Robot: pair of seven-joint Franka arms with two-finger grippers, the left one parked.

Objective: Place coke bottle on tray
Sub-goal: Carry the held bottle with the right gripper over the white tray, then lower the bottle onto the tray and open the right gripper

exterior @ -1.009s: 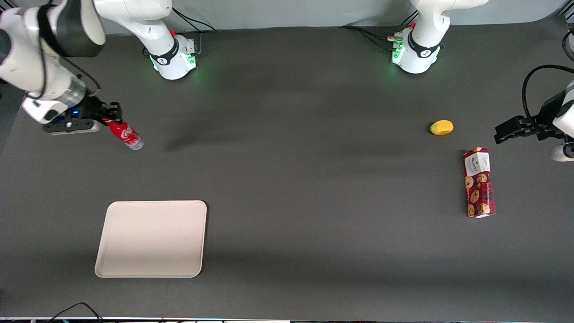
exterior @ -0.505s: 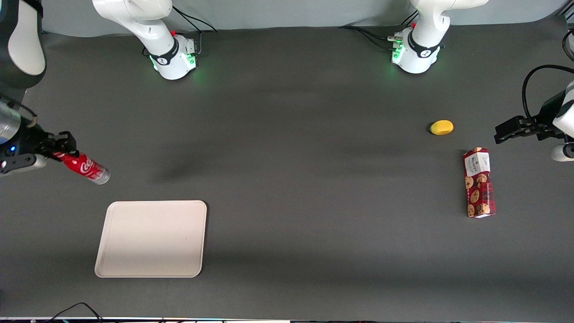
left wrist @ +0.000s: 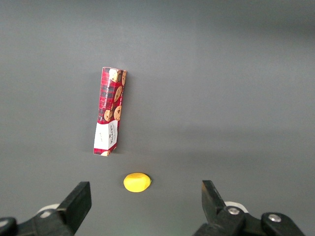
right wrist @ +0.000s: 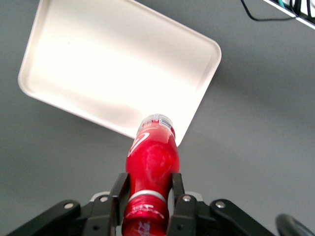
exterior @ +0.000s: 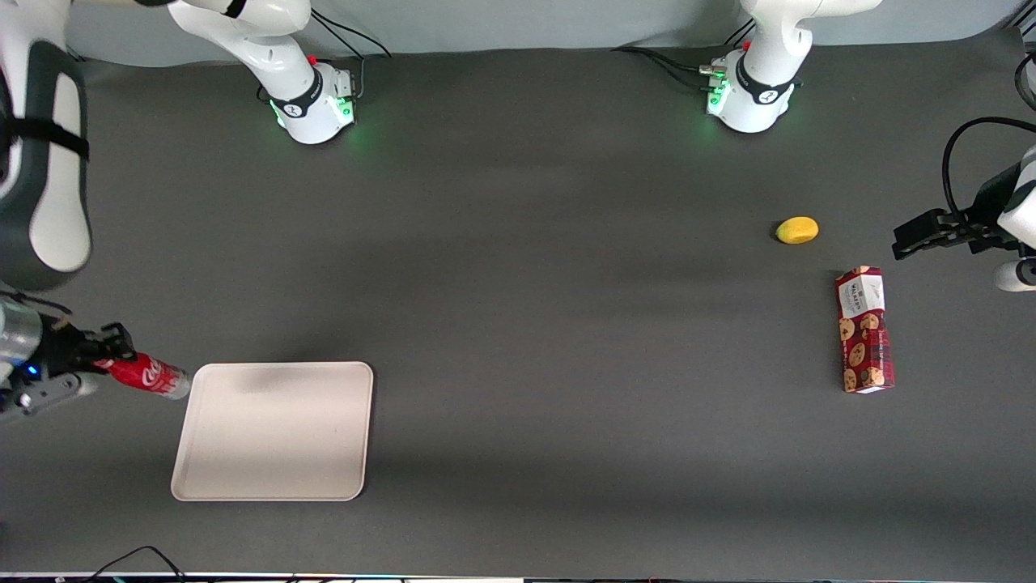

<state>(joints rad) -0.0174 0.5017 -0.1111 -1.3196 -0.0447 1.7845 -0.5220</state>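
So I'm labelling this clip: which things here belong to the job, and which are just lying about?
Job:
coke bottle, held off the table beside the tray
tray, nothing on it
tool, shut on the bottle's neck

Lying about:
cookie box
yellow lemon-like fruit, toward the parked arm's end

We see the coke bottle point(exterior: 149, 376) red with white script and a clear base, clamped in the black gripper point(exterior: 99, 354) at the working arm's end. Tray point(exterior: 273, 431) at its 4 o'clock: plain cream-beige. Cookie box point(exterior: 864, 329): dark red plaid, brown cookie print, white end panel. Small yellow object point(exterior: 796, 230) at the box's 11 o'clock. Table point(exterior: 534, 267) dark grey.
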